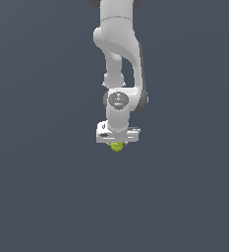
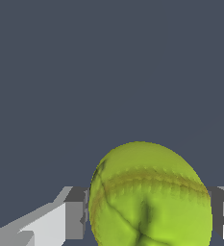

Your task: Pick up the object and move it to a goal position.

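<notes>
- The ball (image 2: 149, 197), yellow-green with dark seam lines, sits between the two fingers (image 2: 74, 218) of the end effector (image 1: 117, 143); in the wrist view each finger pad lies right against a flank of the ball.
- In the exterior view only the ball's lower part shows, peeking out just beneath the white end effector, near the middle of the scene.
- The end effector looks clamped on the ball: its jaws stand only as far apart as the ball is wide, with no gap visible on either side.
- The arm (image 1: 118, 44) comes down from the far top of the exterior view, its wrist pointing straight down.
- Around it is only flat grey-blue ground (image 1: 37, 197); no shadow or contact line tells whether the ball rests on it or is lifted.
- Judged progress: the grasp seems made. The carry to the goal is left, and no goal marker is visible in either view.
</notes>
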